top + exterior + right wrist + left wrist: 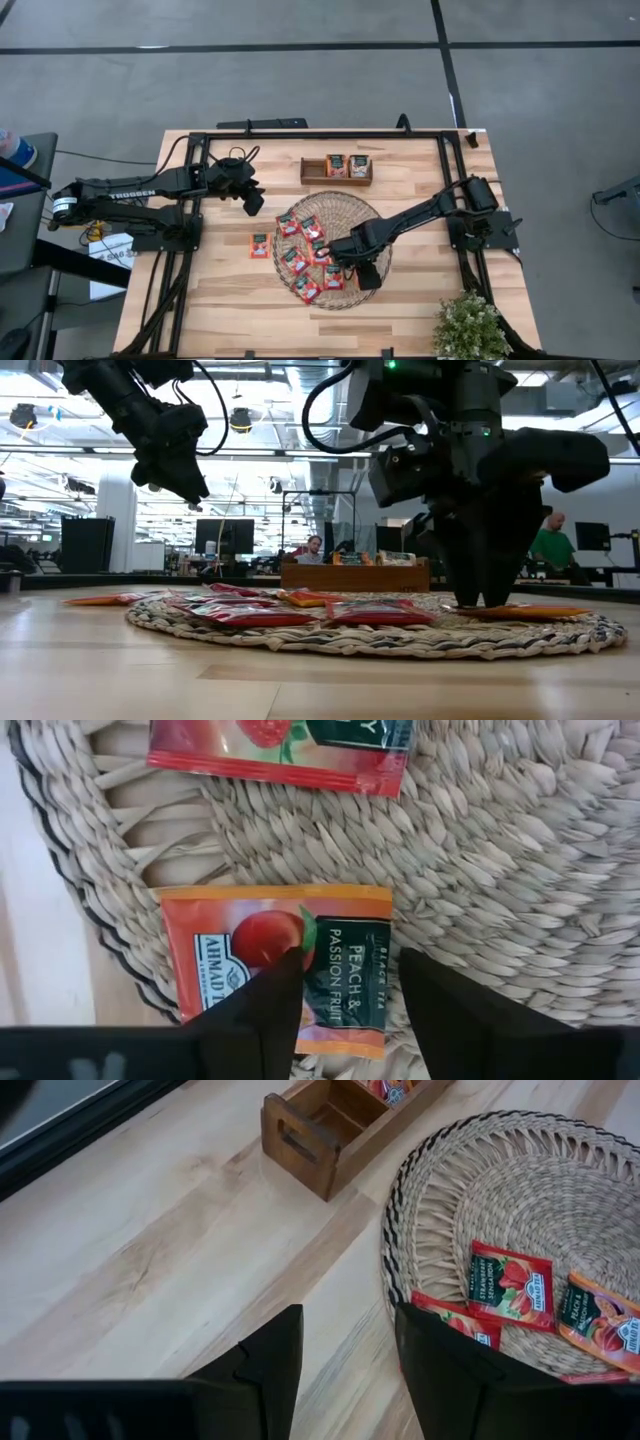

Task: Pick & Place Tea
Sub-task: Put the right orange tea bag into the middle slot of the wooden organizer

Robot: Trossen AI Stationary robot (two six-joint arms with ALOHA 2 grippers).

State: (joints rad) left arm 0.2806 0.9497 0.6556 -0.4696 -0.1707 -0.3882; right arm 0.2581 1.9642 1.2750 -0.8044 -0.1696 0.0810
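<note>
Several red-orange tea sachets (300, 245) lie flat on the round woven mat (362, 213). One more sachet (260, 245) lies on the table left of the mat. Two sachets (347, 165) stand in the wooden tray (312, 172). My right gripper (345, 985) is open and low over an orange peach sachet (250, 945) near the mat's near edge; it also shows in the high view (338, 264) and the low view (482, 598). My left gripper (345, 1345) is open and empty, raised above the table left of the mat (252, 200). My right gripper points down from above. One fingertip (280, 985) is over the sachet's dark label side (340, 970). The other fingertip (425, 985) is over the bare mat just past that edge. The tips reach mat level in the low view; whether they touch, I cannot tell. The sachet lies flat.
The tray stands at the table's far side behind the mat. A potted plant (468, 325) stands at the near right corner. Bare wood lies left of the mat and along the near edge. People show in the room beyond the table (548, 545).
</note>
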